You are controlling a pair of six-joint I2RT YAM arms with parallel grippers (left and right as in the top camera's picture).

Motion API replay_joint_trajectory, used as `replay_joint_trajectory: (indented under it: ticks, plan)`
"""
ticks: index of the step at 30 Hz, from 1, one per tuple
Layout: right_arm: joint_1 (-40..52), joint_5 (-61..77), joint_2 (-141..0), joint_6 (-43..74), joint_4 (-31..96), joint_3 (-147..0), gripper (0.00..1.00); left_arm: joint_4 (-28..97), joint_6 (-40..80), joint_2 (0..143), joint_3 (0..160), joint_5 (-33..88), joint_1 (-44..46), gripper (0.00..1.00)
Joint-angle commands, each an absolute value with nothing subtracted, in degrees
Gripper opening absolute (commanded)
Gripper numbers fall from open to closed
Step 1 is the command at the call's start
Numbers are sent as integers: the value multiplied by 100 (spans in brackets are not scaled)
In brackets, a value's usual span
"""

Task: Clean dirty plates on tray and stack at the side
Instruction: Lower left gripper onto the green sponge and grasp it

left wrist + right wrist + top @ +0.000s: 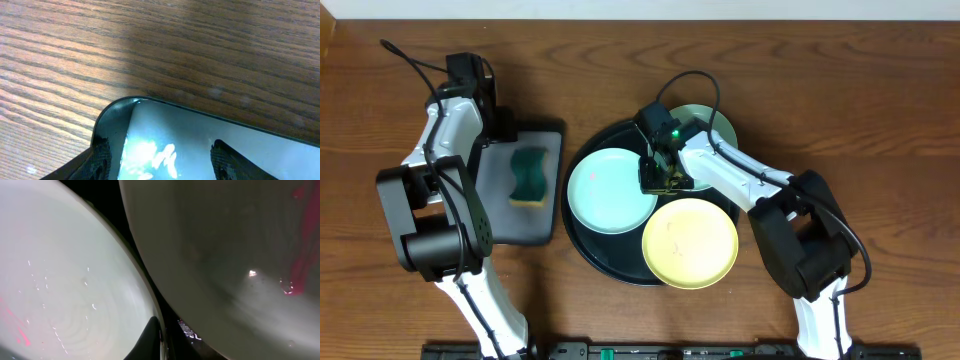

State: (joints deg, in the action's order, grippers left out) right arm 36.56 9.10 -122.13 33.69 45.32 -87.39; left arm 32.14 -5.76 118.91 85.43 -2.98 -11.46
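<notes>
Round tray (586,240), glossy black with a low rim, holds three shallow round plates. The mint plate (605,195) lies left of the right gripper (660,178). The yellow plate (690,245) lies on its near side and overhangs the rim. A third, greenish plate (720,125) lies beyond it, partly under the arm.

Right wrist view: two dark fingers pinch the mint plate's rim, with a narrow black gap to a neighbouring plate. Red smears on both. Jaw opening: almost none.

Left gripper (161,161) is spread open and empty over a rounded corner of the rectangular tray (107,122). The tray is grey inside with a green sponge (530,175) on it.

Bare wood-grain tabletop (880,120) on the right gripper's outer side.
</notes>
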Motion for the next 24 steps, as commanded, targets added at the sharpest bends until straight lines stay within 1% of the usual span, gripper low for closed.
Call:
replay_joint_trajectory:
  ticks: [1, 5, 10, 11, 12, 14, 17, 20, 24]
  plan:
    - [3697, 792, -12263, 3334, 4517, -8816, 5, 3227, -464, 12011, 8637, -390, -1181, 65]
    - [3697, 792, -12263, 3332, 4517, -8816, 5, 3514, -464, 11887, 8790, -193, -1177, 65]
    - [3697, 794, -12263, 3280, 4475, -8816, 6, 4515, -456, 11183, 9144, 593, -1177, 64]
    - [3697, 797, -12263, 3271, 4475, -8816, 5, 5076, -242, 10748, 9159, 1011, -1177, 63]
    - [3695, 794, -12263, 3271, 4477, -8816, 4, 5371, -161, 10551, 9157, 1173, -1175, 61]
    - [3686, 794, -12263, 3269, 4473, -8816, 2, 5881, -156, 10263, 9135, 1267, -1164, 57]
    - [3680, 794, -12263, 3253, 4440, -8816, 1, 6521, -158, 9974, 9015, 1243, -1162, 55]
    - [3642, 794, -12263, 3256, 4434, -8816, 1, 6753, -158, 9946, 8790, 1243, -1162, 55]
    - [3546, 823, -12263, 3273, 4504, -8816, 1, 6300, -161, 9957, 8180, 1232, -1162, 54]
